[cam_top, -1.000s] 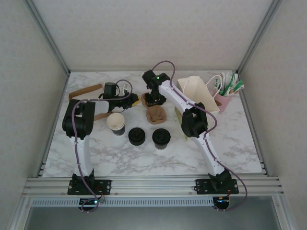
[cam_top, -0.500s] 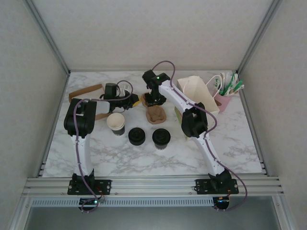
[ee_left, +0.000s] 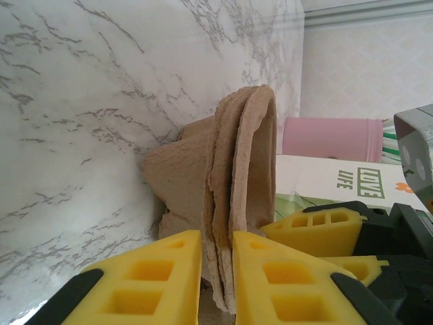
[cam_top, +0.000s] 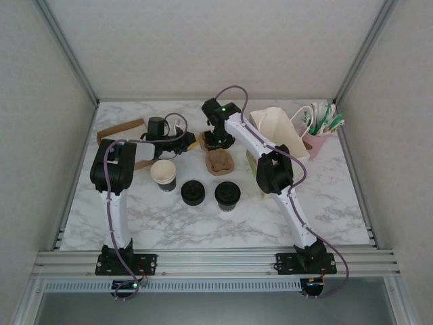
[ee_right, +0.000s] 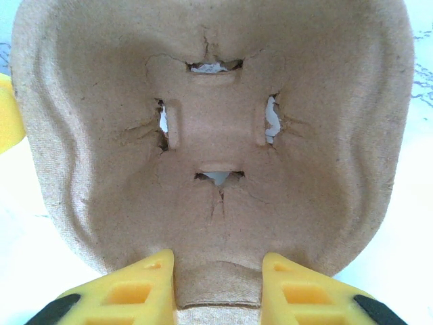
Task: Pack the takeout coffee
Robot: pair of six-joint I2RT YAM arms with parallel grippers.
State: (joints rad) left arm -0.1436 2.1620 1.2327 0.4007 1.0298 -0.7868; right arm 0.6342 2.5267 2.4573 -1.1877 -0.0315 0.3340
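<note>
The takeout coffee (cam_top: 227, 195), a small black cup with a black lid, stands on the marble near the middle. A stack of brown pulp cup carriers (cam_top: 220, 163) lies behind it. My left gripper (cam_top: 194, 142) comes in from the left and is shut on the carriers' (ee_left: 237, 156) stacked edges, its yellow fingers (ee_left: 162, 271) pressed to both sides. My right gripper (cam_top: 216, 140) is at the carriers' middle. It is shut on the middle of the top carrier (ee_right: 216, 135), which fills the space between its fingertips (ee_right: 152, 284).
An open black cup without a lid (cam_top: 164, 175) and loose black lids (cam_top: 193, 192) stand left of the coffee. A cream paper bag (cam_top: 279, 130) and a pink holder of utensils (cam_top: 316, 141) are at the back right. An open brown cardboard tray lies at the back left.
The left arm's elbow has shifted slightly. Both grippers and the carriers stay where they were.
</note>
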